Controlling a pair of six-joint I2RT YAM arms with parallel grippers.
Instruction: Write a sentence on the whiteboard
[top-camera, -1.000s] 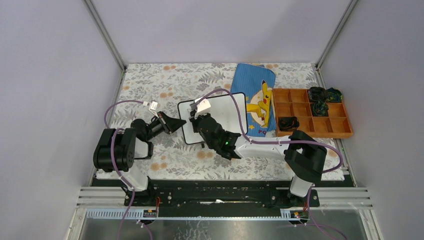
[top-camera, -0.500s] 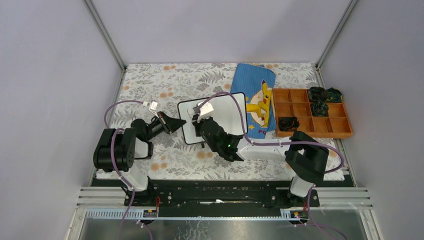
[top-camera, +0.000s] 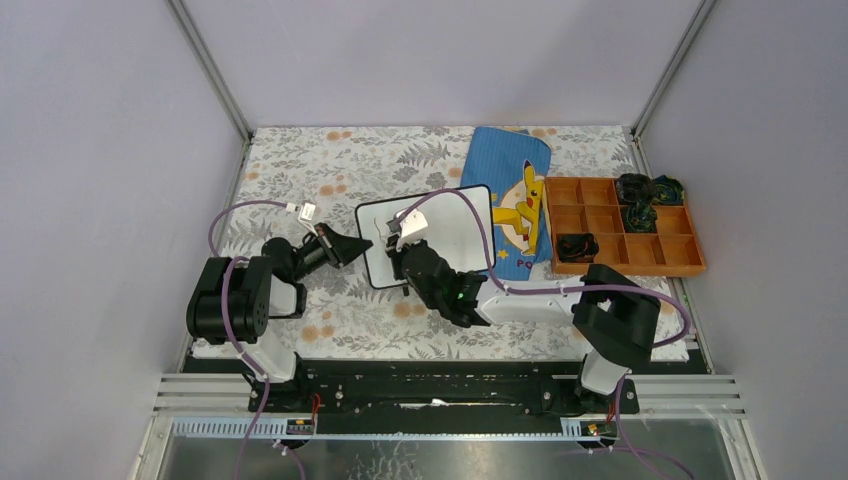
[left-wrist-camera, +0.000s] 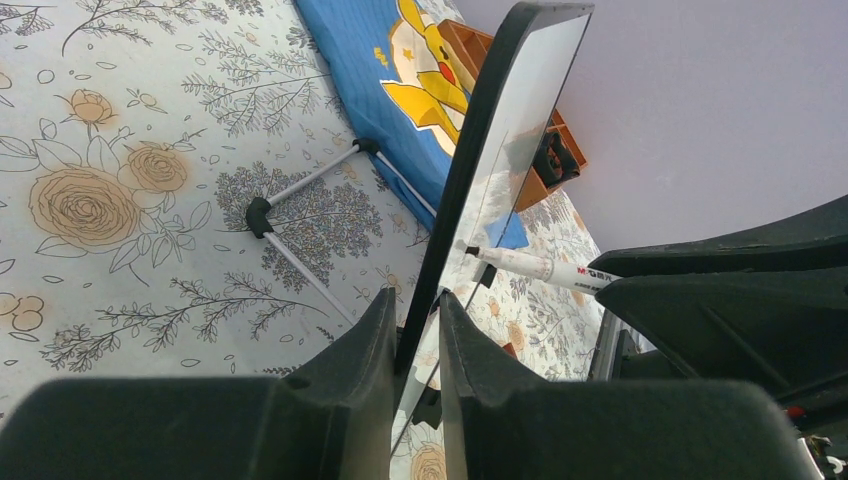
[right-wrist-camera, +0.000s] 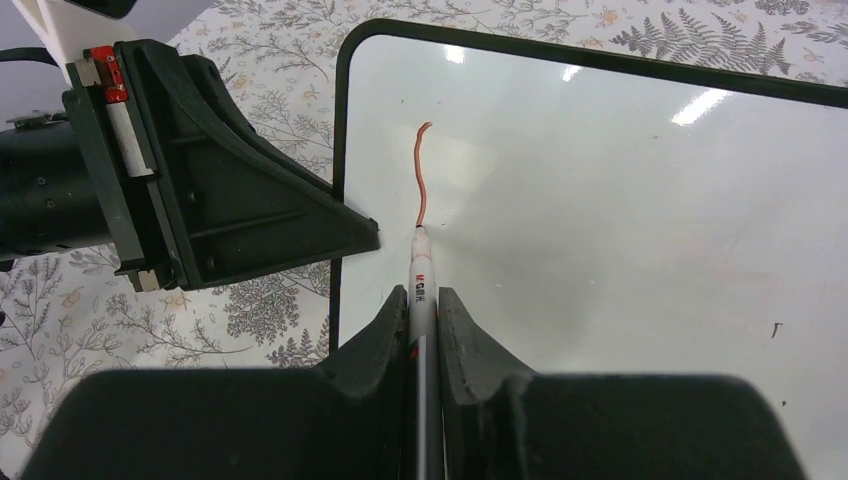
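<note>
The whiteboard (top-camera: 458, 232) stands tilted up on the floral cloth at mid-table, white with a thin black frame. My left gripper (top-camera: 358, 248) is shut on its left edge, and the left wrist view shows the black frame (left-wrist-camera: 478, 150) pinched between the jaws of that gripper (left-wrist-camera: 415, 305). My right gripper (right-wrist-camera: 422, 292) is shut on a white marker (right-wrist-camera: 421, 268). The marker's tip touches the whiteboard (right-wrist-camera: 620, 220) at the lower end of a thin wavy red line (right-wrist-camera: 421, 170) near the left edge. From above, the right gripper (top-camera: 402, 243) hovers over the board's left part.
A blue Pikachu pouch (top-camera: 515, 200) lies just right of the board. Beyond it sits a wooden compartment tray (top-camera: 660, 255) holding dark items. A thin metal stand leg (left-wrist-camera: 300, 215) rests on the cloth behind the board. Grey walls enclose the table.
My right gripper has slid the marker a little toward the near edge of the board. The left gripper and the board have not moved.
</note>
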